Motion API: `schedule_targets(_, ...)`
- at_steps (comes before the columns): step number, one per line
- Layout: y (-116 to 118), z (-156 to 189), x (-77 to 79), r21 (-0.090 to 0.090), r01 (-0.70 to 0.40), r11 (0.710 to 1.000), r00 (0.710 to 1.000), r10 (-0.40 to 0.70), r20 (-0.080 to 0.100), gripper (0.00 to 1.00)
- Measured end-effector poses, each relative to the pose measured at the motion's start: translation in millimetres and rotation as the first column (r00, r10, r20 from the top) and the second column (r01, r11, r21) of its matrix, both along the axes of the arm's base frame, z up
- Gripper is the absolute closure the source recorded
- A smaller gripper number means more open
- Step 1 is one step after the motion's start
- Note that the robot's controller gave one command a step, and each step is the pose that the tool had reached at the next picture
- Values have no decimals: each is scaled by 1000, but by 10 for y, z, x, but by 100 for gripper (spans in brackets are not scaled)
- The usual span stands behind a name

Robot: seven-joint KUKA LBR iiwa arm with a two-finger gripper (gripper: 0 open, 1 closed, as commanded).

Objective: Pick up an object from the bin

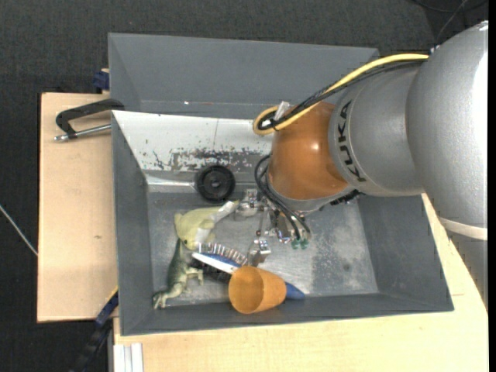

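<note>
- The arm (434, 115) is cut off by the right edge of the frame.
- Its orange cover (306, 157) hides part of the floor and back wall of the bin (128, 208), right of centre.
- The gripper (267, 235), just below the cover, is a tangle of metal parts too small to make out.
- The blue-handled brush (217, 260) runs under the orange cup (256, 289) at lower centre, its middle hidden.
- The pale yellowish thing (194, 223), left of centre, is too indistinct to name.
</note>
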State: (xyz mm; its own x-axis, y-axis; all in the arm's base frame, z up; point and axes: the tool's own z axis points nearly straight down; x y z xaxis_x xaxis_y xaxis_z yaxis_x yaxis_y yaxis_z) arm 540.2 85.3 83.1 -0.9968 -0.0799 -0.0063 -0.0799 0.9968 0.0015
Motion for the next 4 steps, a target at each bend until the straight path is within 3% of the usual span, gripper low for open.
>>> schedule_targets(1,455,367,-240,-16,-98,995,995,99,29,0)
schedule_targets(2,828,-89,518,-4,-164,986,986,164,-1,0)
schedule_targets(3,846,-39,542,-1,-163,987,986,163,17,100)
schedule_targets(4,850,1516,637,-1,-270,963,963,270,11,100)
